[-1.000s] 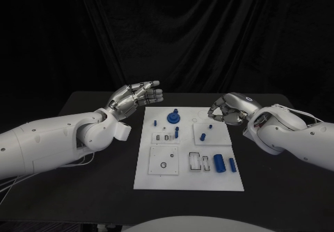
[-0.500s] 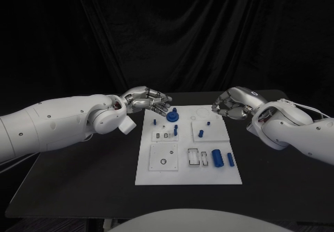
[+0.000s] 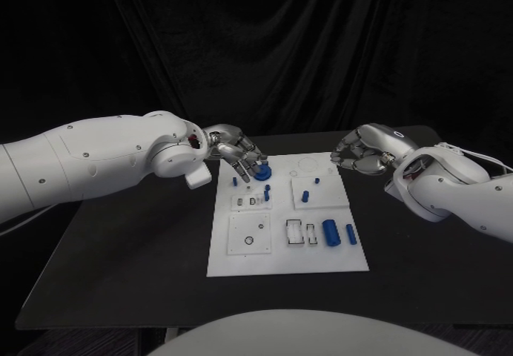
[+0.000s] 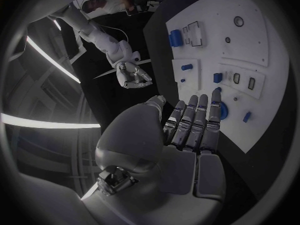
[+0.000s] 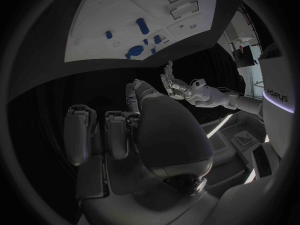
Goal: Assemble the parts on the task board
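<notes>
Left hand (image 3: 233, 150) now lower, fingers (image 3: 244, 169) at the blue round part (image 3: 262, 171).

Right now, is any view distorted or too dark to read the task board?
Head view: undistorted, the task board is bright against the black table. Left wrist view: fisheye bends the board's edges, the left hand is partly in shadow. Right wrist view: the right hand is dim, the board curved.

surface: black table (image 3: 139, 245) | on it: white task board (image 3: 267, 256), lying flat, mid-table
</notes>
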Action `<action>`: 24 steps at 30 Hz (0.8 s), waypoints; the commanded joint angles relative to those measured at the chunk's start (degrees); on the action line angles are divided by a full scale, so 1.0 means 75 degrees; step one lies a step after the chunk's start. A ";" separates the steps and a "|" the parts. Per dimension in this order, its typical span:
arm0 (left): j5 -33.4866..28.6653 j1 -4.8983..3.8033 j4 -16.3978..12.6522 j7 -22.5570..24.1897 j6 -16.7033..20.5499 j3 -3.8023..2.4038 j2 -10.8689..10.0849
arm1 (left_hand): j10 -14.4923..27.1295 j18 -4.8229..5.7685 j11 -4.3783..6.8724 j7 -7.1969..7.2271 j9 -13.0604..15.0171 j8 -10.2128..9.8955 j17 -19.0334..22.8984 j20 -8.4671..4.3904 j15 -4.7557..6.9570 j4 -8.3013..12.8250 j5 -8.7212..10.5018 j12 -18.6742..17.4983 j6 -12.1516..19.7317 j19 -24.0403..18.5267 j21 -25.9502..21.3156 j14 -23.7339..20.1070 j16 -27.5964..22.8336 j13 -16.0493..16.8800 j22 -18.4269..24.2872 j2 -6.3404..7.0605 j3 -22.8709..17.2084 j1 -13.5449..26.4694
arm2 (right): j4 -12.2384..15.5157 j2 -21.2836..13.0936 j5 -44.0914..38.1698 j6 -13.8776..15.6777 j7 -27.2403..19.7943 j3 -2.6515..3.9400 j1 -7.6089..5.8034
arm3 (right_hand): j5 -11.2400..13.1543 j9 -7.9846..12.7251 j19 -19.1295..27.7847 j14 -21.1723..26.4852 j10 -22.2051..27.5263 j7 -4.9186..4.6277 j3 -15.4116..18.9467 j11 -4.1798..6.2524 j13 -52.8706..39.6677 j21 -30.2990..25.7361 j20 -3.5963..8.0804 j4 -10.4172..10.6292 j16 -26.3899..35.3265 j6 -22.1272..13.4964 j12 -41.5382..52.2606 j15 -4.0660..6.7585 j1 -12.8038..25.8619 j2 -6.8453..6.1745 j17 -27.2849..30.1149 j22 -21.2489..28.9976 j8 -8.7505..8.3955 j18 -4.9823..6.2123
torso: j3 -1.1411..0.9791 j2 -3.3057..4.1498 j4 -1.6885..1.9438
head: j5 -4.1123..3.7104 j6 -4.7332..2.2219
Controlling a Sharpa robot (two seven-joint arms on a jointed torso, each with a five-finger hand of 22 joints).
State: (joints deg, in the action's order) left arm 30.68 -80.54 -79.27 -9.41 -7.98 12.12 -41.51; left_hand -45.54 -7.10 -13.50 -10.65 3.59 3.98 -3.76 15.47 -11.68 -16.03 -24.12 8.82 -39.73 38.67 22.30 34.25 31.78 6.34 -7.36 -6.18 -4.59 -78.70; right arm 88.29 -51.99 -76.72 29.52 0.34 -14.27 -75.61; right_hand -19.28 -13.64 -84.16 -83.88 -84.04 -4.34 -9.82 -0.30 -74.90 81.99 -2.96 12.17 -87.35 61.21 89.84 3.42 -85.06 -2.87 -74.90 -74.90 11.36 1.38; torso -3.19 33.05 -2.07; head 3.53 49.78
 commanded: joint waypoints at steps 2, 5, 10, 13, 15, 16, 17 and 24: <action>0.1046 -0.0072 0.0031 -0.0982 -0.0507 -0.0007 0.0138 | -0.0073 -0.0151 0.0017 -0.0504 0.0005 0.0028 0.0008 -0.0009 0.0022 -0.0011 -0.0020 0.0024 -0.0056 0.0079 0.0024 0.0083 0.0039 0.0019 -0.0004 0.0027 0.0070 0.0062 | -0.0021 0.0030 -0.0008 0.0039 0.0028 0.0006 -0.0012 | -0.0028 -0.0010 -0.0222 -0.0659 -0.0795 -0.0021 -0.0026 0.0029 -0.2013 -0.0029 0.0039 0.0025 0.0051 -0.0045 0.0021 0.0029 -0.0009 0.0010 -0.1328 -0.1609 -0.0027 0.0107 | -0.0092 -0.0027 -0.0024 | -0.0012 0.0029; 0.1146 -0.0096 0.0080 -0.1598 -0.0815 -0.0007 0.0245 | -0.0039 -0.0151 -0.0010 -0.0493 -0.0020 -0.0027 0.0020 -0.0006 0.0016 -0.0041 -0.0025 -0.0040 0.0148 0.0134 -0.0005 0.0101 0.0035 0.0016 0.0017 0.0037 0.0178 0.0212 | -0.0049 0.0052 -0.0008 -0.0003 0.0033 0.0006 -0.0010 | -0.0029 -0.0010 -0.0224 -0.0661 -0.0795 -0.0022 -0.0027 0.0028 -0.2013 -0.0027 0.0038 0.0026 0.0047 -0.0046 0.0021 0.0029 -0.0010 0.0010 -0.1336 -0.1610 -0.0028 0.0106 | -0.0108 -0.0018 -0.0058 | -0.0010 0.0029; 0.1226 -0.0129 0.0229 -0.2471 -0.1255 -0.0008 0.0474 | -0.0042 -0.0167 0.0003 -0.0547 -0.0026 -0.0053 0.0016 -0.0015 0.0038 -0.0016 -0.0170 -0.0097 0.0259 0.0250 -0.0016 0.0202 0.0067 0.0020 0.0032 0.0065 0.0298 0.0397 | -0.0106 0.0076 -0.0009 -0.0108 0.0053 0.0006 -0.0005 | -0.0034 -0.0011 -0.0230 -0.0658 -0.0795 -0.0021 -0.0030 0.0029 -0.2013 -0.0015 0.0038 0.0024 0.0054 -0.0045 0.0021 0.0029 -0.0013 0.0014 -0.1325 -0.1614 -0.0029 0.0103 | -0.0122 0.0006 -0.0090 | 0.0049 0.0029; 0.1244 -0.0141 0.0318 -0.2654 -0.1306 -0.0009 0.0595 | -0.0033 -0.0166 -0.0001 -0.0550 -0.0031 -0.0063 0.0016 -0.0015 0.0038 -0.0009 -0.0177 -0.0107 0.0303 0.0258 -0.0019 0.0207 0.0069 0.0019 0.0034 0.0059 0.0302 0.0409 | -0.0136 0.0087 -0.0009 -0.0192 0.0068 0.0006 0.0000 | -0.0038 -0.0012 -0.0228 -0.0656 -0.0795 -0.0021 -0.0031 0.0029 -0.2013 -0.0020 0.0038 0.0023 0.0060 -0.0045 0.0021 0.0029 -0.0016 0.0015 -0.1315 -0.1613 -0.0030 0.0104 | -0.0143 0.0007 -0.0115 | 0.0075 0.0029; 0.1251 -0.0147 0.0370 -0.2744 -0.1313 -0.0009 0.0678 | -0.0043 -0.0171 0.0002 -0.0548 -0.0031 -0.0067 0.0013 -0.0018 0.0045 -0.0003 -0.0178 -0.0113 0.0317 0.0287 -0.0017 0.0245 0.0087 0.0023 0.0035 0.0028 0.0299 0.0434 | -0.0148 0.0094 -0.0009 -0.0230 0.0074 0.0006 0.0006 | -0.0042 -0.0013 -0.0246 -0.0650 -0.0795 -0.0024 -0.0028 0.0028 -0.2013 0.0013 0.0038 0.0026 0.0075 -0.0047 0.0021 0.0029 -0.0009 0.0011 -0.1290 -0.1625 -0.0033 0.0096 | -0.0162 0.0012 -0.0125 | 0.0064 0.0029; 0.1254 -0.0150 0.0392 -0.2797 -0.1320 -0.0009 0.0716 | -0.0044 -0.0173 0.0001 -0.0543 -0.0031 -0.0067 0.0012 -0.0020 0.0048 0.0003 -0.0177 -0.0116 0.0324 0.0298 -0.0016 0.0258 0.0093 0.0024 0.0035 0.0021 0.0296 0.0438 | -0.0155 0.0101 -0.0009 -0.0242 0.0073 0.0006 0.0009 | -0.0043 -0.0014 -0.0246 -0.0649 -0.0795 -0.0024 -0.0027 0.0028 -0.2013 0.0013 0.0038 0.0027 0.0078 -0.0047 0.0021 0.0029 -0.0009 0.0010 -0.1285 -0.1625 -0.0034 0.0096 | -0.0168 0.0016 -0.0132 | 0.0061 0.0029; 0.1257 -0.0152 0.0412 -0.2852 -0.1330 -0.0009 0.0750 | -0.0045 -0.0177 -0.0002 -0.0525 -0.0030 -0.0067 0.0011 -0.0023 0.0053 0.0017 -0.0168 -0.0123 0.0326 0.0325 -0.0010 0.0287 0.0107 0.0026 0.0033 0.0008 0.0290 0.0443 | -0.0162 0.0109 -0.0009 -0.0251 0.0072 0.0006 0.0011 | -0.0043 -0.0014 -0.0247 -0.0648 -0.0795 -0.0024 -0.0027 0.0028 -0.2013 0.0013 0.0038 0.0027 0.0081 -0.0048 0.0021 0.0029 -0.0008 0.0010 -0.1280 -0.1625 -0.0034 0.0096 | -0.0175 0.0022 -0.0136 | 0.0064 0.0029; 0.1265 -0.0157 0.0640 -0.2954 -0.1255 -0.0008 0.0998 | -0.0339 -0.0425 0.0189 -0.0443 0.0041 0.0076 0.0007 -0.0115 0.0344 0.0164 0.0052 -0.0110 -0.0346 0.1753 0.0543 0.1077 0.0412 0.0128 -0.0177 -0.0061 0.0140 0.0612 | -0.0191 0.0129 -0.0009 -0.0297 0.0076 0.0005 0.0019 | -0.0052 -0.0016 -0.0254 -0.0635 -0.0795 -0.0024 -0.0028 0.0028 -0.2013 0.0025 0.0037 0.0031 0.0116 -0.0046 0.0021 0.0029 -0.0005 0.0014 -0.1222 -0.1629 -0.0035 0.0093 | -0.0167 0.0025 -0.0138 | 0.0091 0.0029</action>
State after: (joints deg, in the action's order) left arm 39.37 -81.61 -74.73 -29.86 -16.41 12.12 -34.34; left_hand -47.90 -9.77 -11.99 -10.95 3.95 4.47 -3.71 14.57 -9.12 -14.96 -23.96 8.11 -42.56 51.47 26.19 42.11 34.60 7.30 -8.67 -6.64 -3.63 -74.46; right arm 86.94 -50.97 -76.71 27.98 0.38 -14.28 -75.56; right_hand -19.50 -13.68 -84.16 -83.88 -84.03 -4.33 -9.82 -0.30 -74.94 81.99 -2.97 12.17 -86.84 61.21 89.84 3.42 -85.06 -2.87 -74.91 -74.94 11.36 1.38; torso -4.43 33.20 -3.06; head 4.15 50.00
